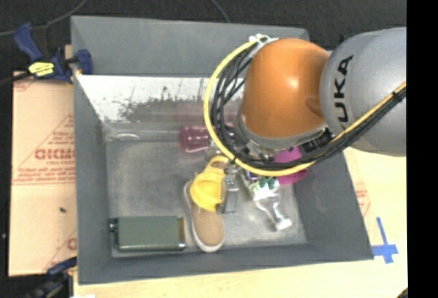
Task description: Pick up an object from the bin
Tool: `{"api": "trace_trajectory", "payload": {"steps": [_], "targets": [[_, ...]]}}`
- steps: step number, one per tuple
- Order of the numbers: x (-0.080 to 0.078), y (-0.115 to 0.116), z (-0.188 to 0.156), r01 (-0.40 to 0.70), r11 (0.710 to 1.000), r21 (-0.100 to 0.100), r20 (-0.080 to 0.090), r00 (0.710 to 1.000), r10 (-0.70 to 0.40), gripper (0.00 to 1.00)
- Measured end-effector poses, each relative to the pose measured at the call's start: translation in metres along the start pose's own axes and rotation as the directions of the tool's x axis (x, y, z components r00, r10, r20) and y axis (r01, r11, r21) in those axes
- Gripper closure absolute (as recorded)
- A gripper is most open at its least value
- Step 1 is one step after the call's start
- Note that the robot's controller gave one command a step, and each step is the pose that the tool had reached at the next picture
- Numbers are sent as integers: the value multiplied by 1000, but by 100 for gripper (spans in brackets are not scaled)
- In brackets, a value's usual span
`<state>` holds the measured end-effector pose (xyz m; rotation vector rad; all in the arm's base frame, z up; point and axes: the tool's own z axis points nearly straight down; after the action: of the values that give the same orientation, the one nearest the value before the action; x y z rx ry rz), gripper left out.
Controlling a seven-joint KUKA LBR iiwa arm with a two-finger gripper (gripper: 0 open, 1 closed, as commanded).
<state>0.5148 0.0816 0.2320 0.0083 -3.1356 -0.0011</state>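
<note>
While extended in from the right edge of the grey metal bin [89, 153], hangs low over the middle of its floor: the two-finger gripper [229, 195], tucked under the rounded orange wrist cover [284, 88] and loops of yellow and black cable [217, 105]. Released or clenched: cannot tell, the tip half hidden by the wrist. Just beside that tip, on its left and seemingly touching it, a rounded yellow plastic piece [204, 190], not visibly gripped. Right below the yellow piece, partly under it, a tan shoe-shaped thing with a white rim [209, 231], close to the bin's front edge. Near the gripper's right, a small white and clear bottle-like thing with green on it [268, 202], tilted toward the front right corner. Under the arm by the right wall, a magenta object [295, 172], mostly covered. Toward the back wall, a translucent pink cup [194, 138]. Flat in the front left corner, a grey-green rectangular box [149, 233], its right end almost touching the shoe-shaped thing.
</note>
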Motion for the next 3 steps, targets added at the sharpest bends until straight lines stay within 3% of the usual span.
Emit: {"api": "trace_trajectory", "payload": {"steps": [1,2,3], "targets": [[-2,0,-4,-4,1000,-1,8,1000,4,0],[-60,-42,119,22,1000,0,10,1000,-22,0],[-64,-44,130,93,996,0,15,996,-93,0]]}}
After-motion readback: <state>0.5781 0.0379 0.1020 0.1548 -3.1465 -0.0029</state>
